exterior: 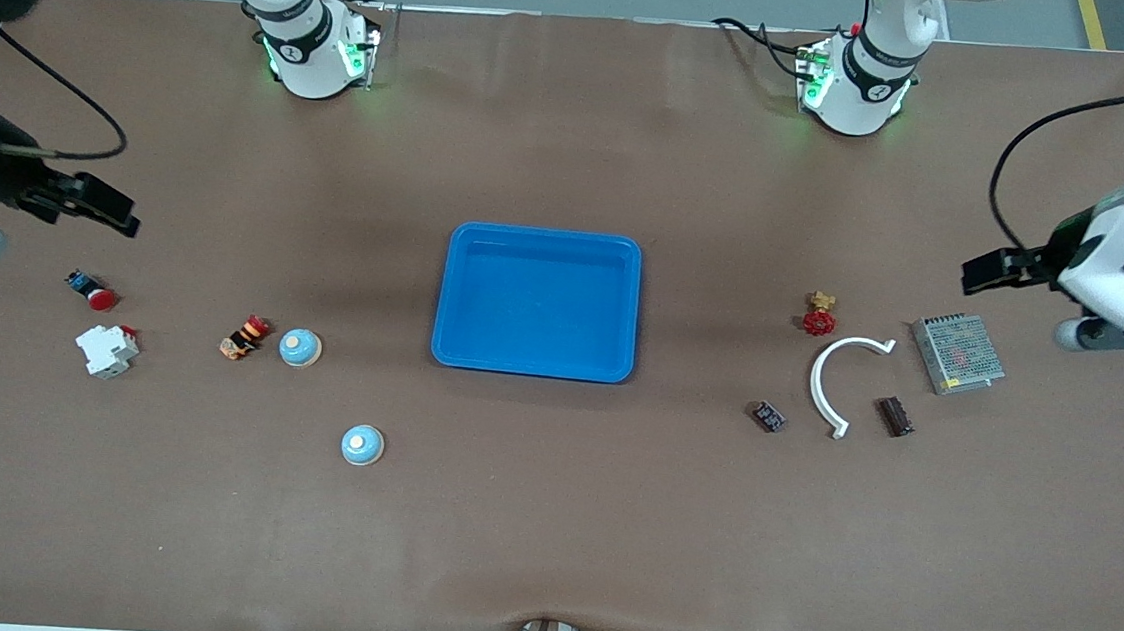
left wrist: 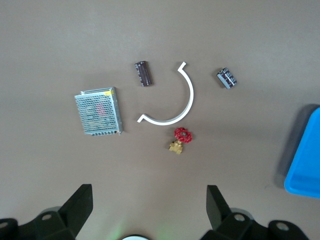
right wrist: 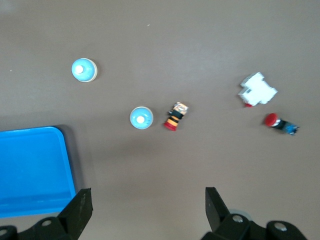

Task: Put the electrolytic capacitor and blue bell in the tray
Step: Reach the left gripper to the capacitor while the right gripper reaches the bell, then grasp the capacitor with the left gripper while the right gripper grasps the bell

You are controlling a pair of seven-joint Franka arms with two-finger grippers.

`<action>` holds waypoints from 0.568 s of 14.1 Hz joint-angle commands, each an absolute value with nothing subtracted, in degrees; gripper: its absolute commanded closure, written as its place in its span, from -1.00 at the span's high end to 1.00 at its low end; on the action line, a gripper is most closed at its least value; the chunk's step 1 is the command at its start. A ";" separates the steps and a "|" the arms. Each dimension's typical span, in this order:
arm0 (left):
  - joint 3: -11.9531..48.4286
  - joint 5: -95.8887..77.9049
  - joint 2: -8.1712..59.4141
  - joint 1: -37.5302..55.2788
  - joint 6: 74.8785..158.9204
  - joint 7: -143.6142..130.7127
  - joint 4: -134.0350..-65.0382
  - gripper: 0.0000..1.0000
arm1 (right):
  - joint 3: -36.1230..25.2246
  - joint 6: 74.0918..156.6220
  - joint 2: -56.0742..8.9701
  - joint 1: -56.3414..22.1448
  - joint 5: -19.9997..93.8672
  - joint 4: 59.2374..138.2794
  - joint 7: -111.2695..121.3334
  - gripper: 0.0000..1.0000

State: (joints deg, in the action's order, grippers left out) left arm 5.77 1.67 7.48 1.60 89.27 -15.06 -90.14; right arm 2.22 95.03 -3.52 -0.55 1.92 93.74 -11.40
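Observation:
The bright-blue tray (exterior: 534, 355) lies empty at the table's middle; its corner also shows as tray (left wrist: 305, 165) and tray (right wrist: 30, 172). Two blue bells stand toward the right arm's end: one bell (exterior: 300, 346) (right wrist: 140, 118), and a second bell (exterior: 362, 445) (right wrist: 83, 69) nearer the camera. Two small dark parts lie toward the left arm's end: a two-digit display (exterior: 770, 416) (left wrist: 226, 78) and a brownish capacitor (exterior: 896, 416) (left wrist: 143, 73). My left gripper (exterior: 989, 271) (left wrist: 148, 192) hangs open and empty over bare table beside the mesh box. My right gripper (exterior: 107, 211) (right wrist: 147, 192) hangs open and empty over bare table, close to the red push-button.
A red-handled brass valve (exterior: 820, 316), a white curved bracket (exterior: 843, 378) and a metal mesh box (exterior: 957, 354) lie around the capacitor and the display. A red push-button (exterior: 92, 291), a white breaker (exterior: 107, 350) and an orange-and-black part (exterior: 245, 336) lie beside the bells.

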 commanded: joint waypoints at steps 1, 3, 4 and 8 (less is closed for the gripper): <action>7.20 1.85 6.68 3.95 99.01 -21.86 -100.07 1.00 | 2.37 104.55 -1.32 -4.38 2.20 104.11 -18.26 1.00; 9.48 1.85 6.77 4.13 107.45 -26.87 -106.58 1.00 | 2.37 113.86 -1.67 -6.41 2.29 110.71 -20.82 1.00; 10.45 1.85 6.85 4.13 111.49 -29.50 -109.83 1.00 | 2.37 117.65 -1.84 -7.03 2.29 113.27 -21.53 1.00; 11.07 1.85 10.53 4.39 122.41 -38.64 -116.28 1.00 | 2.29 125.05 -8.25 -7.38 2.29 116.36 -21.71 1.00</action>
State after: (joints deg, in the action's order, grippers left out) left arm 10.86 1.66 9.82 4.60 118.96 -34.39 -114.34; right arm 2.63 122.48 -5.74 -7.22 1.94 115.87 -20.90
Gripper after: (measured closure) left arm 0.000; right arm 0.000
